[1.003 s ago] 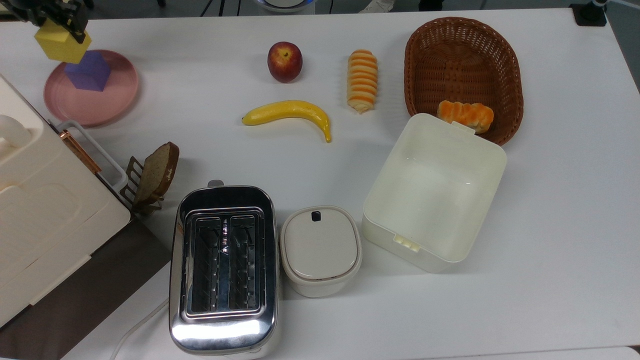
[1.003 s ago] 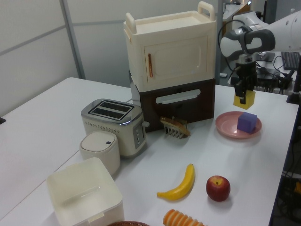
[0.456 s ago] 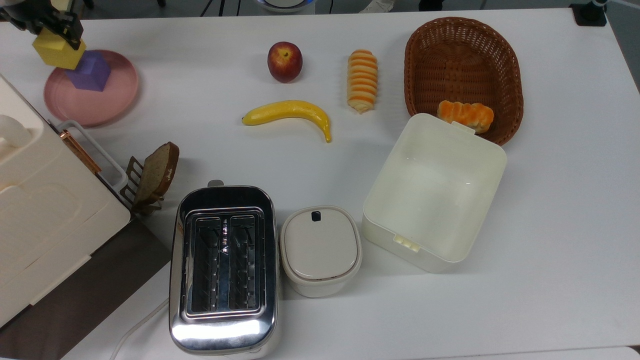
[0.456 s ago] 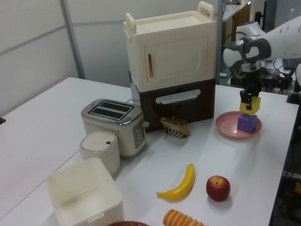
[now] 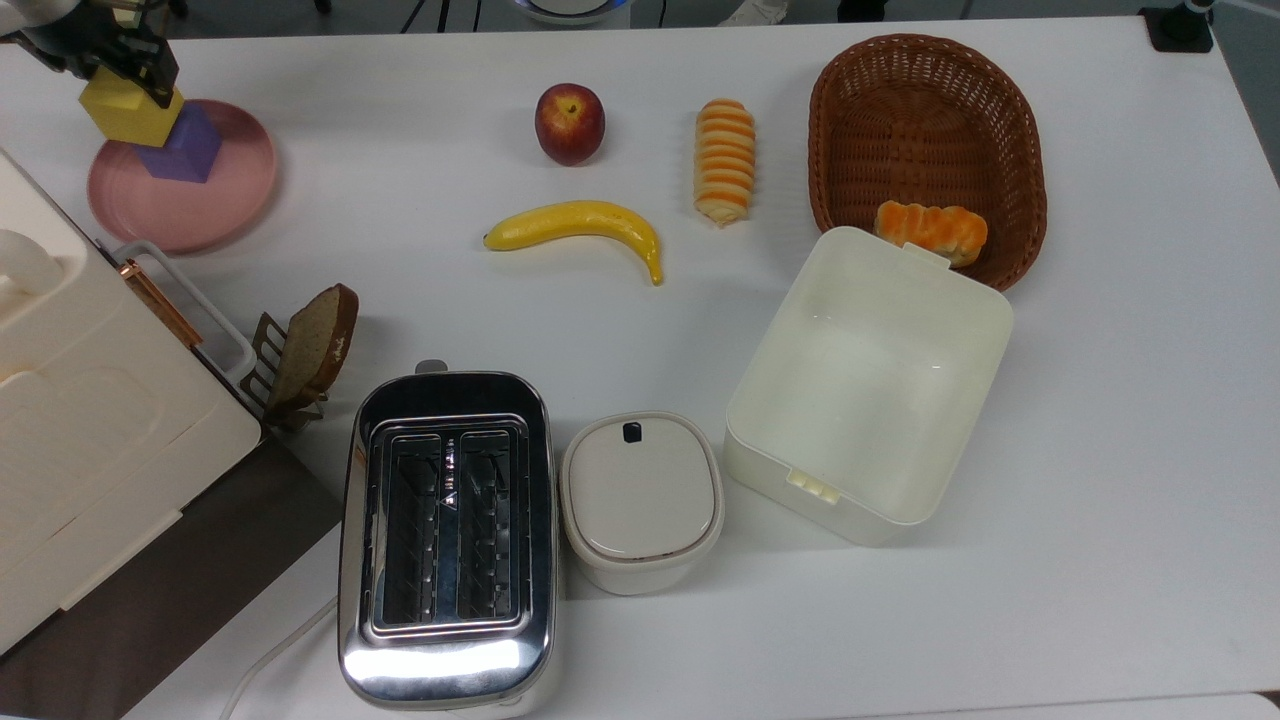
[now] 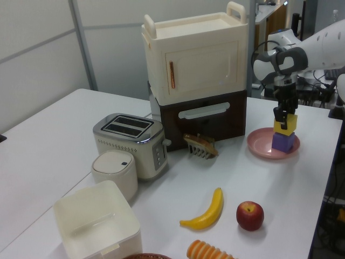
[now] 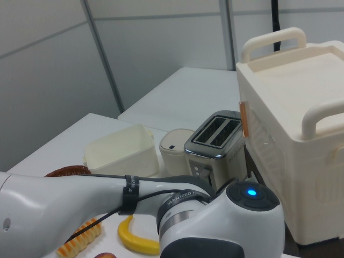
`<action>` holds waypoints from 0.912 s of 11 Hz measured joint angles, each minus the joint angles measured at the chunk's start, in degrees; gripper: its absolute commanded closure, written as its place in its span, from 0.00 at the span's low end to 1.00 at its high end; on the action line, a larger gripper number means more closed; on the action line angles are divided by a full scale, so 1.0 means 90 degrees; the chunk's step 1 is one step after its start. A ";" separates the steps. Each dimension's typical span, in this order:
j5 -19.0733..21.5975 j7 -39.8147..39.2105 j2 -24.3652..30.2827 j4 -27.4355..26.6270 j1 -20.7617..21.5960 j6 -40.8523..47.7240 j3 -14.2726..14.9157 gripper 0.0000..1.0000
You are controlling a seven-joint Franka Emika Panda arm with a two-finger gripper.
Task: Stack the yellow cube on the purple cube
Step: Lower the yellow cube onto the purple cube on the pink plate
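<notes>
**Yellow cube on the purple cube, claw clamped on it**

White table [image 5: 1100, 450] spreads across the top view. Nearest the lower edge stand a toaster [image 5: 447, 535] and a lidded pot [image 5: 641, 500]; mid-frame lies a banana [image 5: 575, 225]. Farthest, at the upper left, a pink plate [image 5: 215, 205] carries the purple cube [image 5: 190, 155], with the yellow cube [image 5: 125, 115] resting on top. The gripper [image 5: 120, 62] pinches the yellow cube.
</notes>
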State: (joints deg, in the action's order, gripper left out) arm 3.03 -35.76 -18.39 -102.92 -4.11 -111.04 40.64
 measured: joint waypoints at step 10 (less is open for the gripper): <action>0.0016 0.0031 0.0169 0.0068 0.0153 0.0000 -0.0017 0.00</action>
State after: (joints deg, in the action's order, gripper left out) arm 3.18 -35.48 -16.87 -102.31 -2.74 -111.05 40.48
